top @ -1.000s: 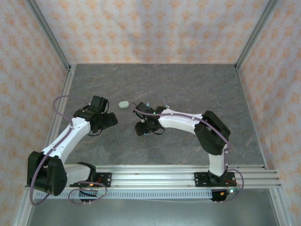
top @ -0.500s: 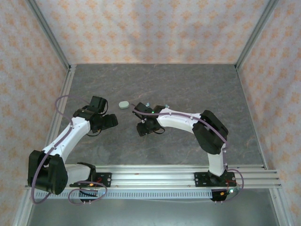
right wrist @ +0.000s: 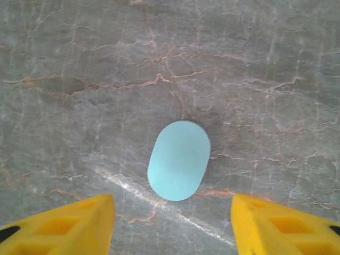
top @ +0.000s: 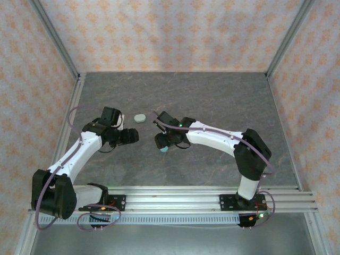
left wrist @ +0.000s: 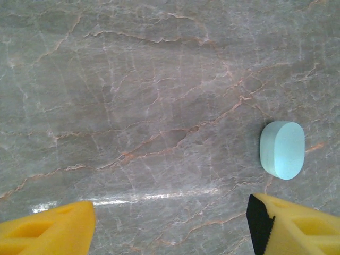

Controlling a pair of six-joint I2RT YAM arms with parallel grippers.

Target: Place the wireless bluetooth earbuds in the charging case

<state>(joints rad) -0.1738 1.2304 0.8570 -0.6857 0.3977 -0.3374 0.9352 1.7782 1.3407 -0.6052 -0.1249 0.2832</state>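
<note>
Grey marbled surface (top: 223, 101): we saw both arms bent inward, left hand (left wrist: 170, 212) and right hand (right wrist: 171, 212) released, empty; a pale-blue oval charging case (right wrist: 178, 160) lay flat beneath the right hand.

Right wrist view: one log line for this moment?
right jaws: open | left jaws: open, empty | blue case: closed, flat on table, centred below right jaws, untouched

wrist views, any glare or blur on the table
Left wrist: a pale glare band crosses the table low in frame, and the yellow fingers look soft. Right wrist: a diagonal glare streak passes just below the sharp blue case. Top external: even light, no hot spots.
</note>
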